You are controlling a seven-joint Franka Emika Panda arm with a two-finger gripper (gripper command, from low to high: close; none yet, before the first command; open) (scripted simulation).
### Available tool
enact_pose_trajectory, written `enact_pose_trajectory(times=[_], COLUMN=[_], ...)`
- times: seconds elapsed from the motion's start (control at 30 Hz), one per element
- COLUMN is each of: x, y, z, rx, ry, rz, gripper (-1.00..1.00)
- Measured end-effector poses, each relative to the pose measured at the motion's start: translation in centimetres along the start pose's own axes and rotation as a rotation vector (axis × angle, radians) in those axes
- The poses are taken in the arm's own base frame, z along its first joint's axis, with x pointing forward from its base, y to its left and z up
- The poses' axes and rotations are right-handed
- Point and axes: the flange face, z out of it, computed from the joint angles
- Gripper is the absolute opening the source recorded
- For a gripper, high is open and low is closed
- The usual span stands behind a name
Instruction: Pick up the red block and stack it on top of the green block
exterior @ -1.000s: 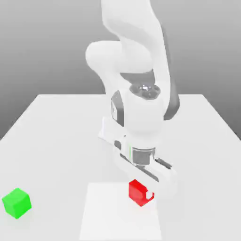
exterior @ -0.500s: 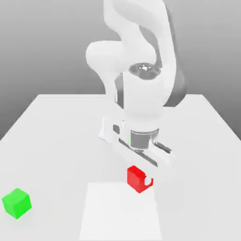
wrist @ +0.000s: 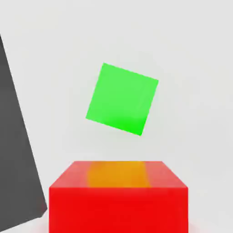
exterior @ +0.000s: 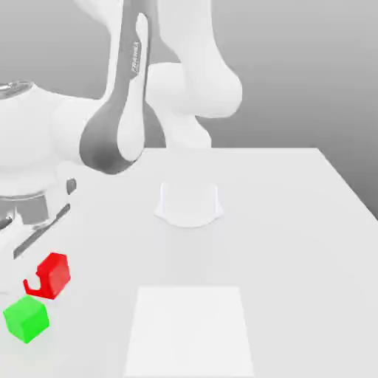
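The red block [exterior: 53,272] hangs just above the table at the exterior view's left, with my gripper [exterior: 44,280] shut on it; one white fingertip [exterior: 31,286] hooks around its lower side. The green block [exterior: 26,319] rests on the table a little below and to the left of the red one in that view, and the two are apart. From the hand view, the red block [wrist: 118,200] sits close under the camera. The green block [wrist: 122,99] lies flat on the white surface beyond it, turned slightly.
The arm's white base [exterior: 189,203] stands mid-table. A lighter square patch [exterior: 190,331] marks the table [exterior: 288,221] near its front edge. The green block lies close to the table's left edge; a dark, cornered shape shows at the left of the hand view.
The arm has swung from the middle of the table to the exterior view's left, carrying the red block with it. The block now hangs close beside the green block, which has not moved.
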Motion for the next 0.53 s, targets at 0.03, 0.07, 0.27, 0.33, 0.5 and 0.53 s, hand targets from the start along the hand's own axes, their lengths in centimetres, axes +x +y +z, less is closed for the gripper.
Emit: enact_pose_trajectory(times=[0.03,0.07,0.27,0.33,0.5,0.53], x=[0.4,0.6,0.8,0.8,0.8,0.8], y=[-0.5,-0.8,-0.9,-0.9,-1.0,-1.0], z=[0.8,1.9,5.5,5.5,2.3,1.0], rx=[0.001,0.002,0.001,0.001,0.001,0.000], ry=[0.002,0.003,0.004,0.004,0.005,0.005], rz=[0.019,0.029,0.036,0.036,0.038,0.038], gripper=[-1.00,-1.00,1.00,1.00,1.00,1.00])
